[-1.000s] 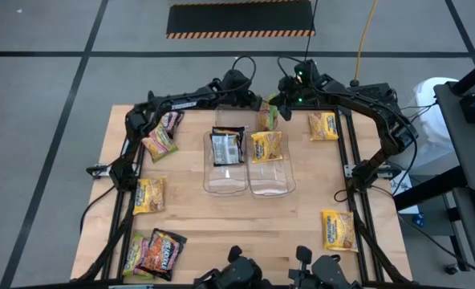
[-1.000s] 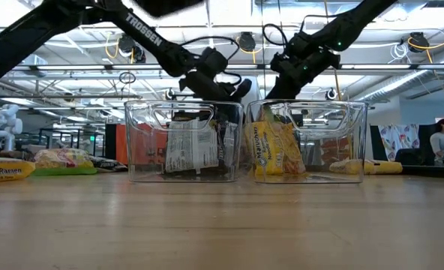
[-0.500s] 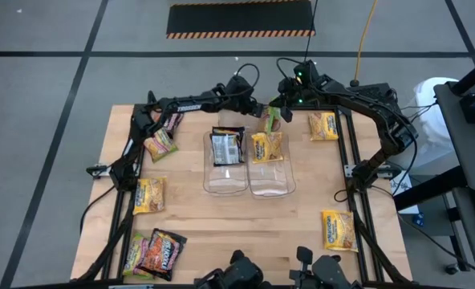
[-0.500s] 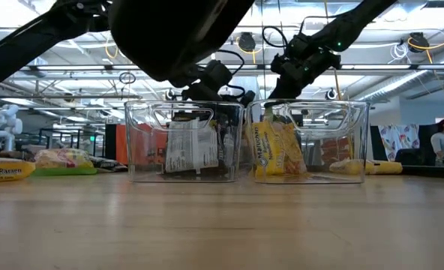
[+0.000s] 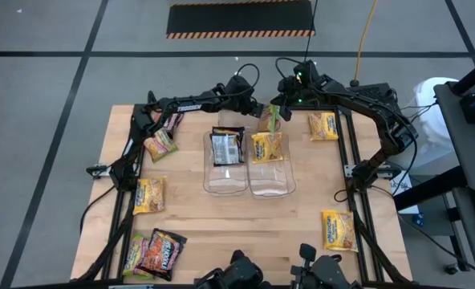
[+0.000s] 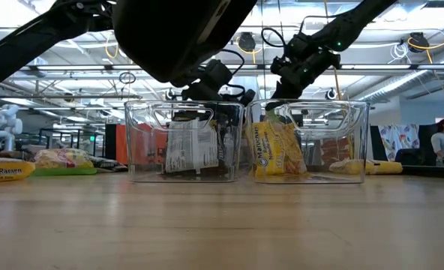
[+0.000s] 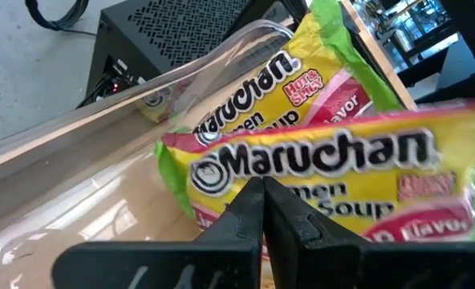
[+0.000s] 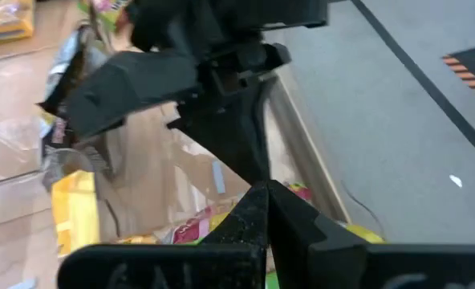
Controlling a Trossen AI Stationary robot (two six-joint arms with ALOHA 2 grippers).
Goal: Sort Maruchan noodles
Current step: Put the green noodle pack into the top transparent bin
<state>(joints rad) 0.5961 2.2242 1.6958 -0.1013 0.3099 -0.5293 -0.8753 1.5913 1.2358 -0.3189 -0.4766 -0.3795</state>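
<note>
Overhead shows table [image 5: 221, 225] with loose noodle packets [image 5: 149, 195] around two clear bins [image 5: 248, 181]; the wrist views also show the grip. Right gripper [image 5: 271, 113] is clamped on a pink-green packet [image 5: 269, 120] above the right bin's far edge. Left gripper [image 5: 256, 110], fingers pressed together, touches that packet [image 7: 302, 172].

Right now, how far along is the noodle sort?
Done: a dark packet in the left bin, a yellow packet in the right bin. In hand: the right gripper holds a pink-green packet; the left gripper is beside it. Left: several packets on the table.
</note>
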